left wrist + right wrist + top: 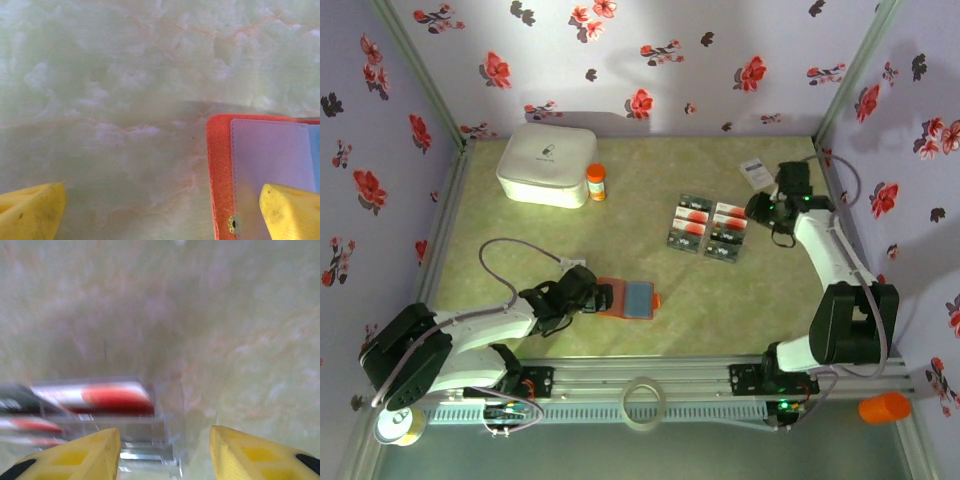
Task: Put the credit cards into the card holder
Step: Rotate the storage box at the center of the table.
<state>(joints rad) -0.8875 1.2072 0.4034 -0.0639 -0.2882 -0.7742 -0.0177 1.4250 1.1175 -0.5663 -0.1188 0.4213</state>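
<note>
Yellow fingers (287, 210) of my left gripper (162, 200) stand spread wide, one over the card holder (220, 165), gripping nothing. Well right of the card holder lie the credit cards (708, 228). My right gripper (165, 440) hovers parted and empty at their side away from it. Best to centre on one card's edge before closing.

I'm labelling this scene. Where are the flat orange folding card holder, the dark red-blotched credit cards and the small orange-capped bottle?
flat orange folding card holder (638, 298): top view, its grey-blue inner panel.
dark red-blotched credit cards (727, 230): top view, middle card, right column.
small orange-capped bottle (595, 172): top view, its cap.
</note>
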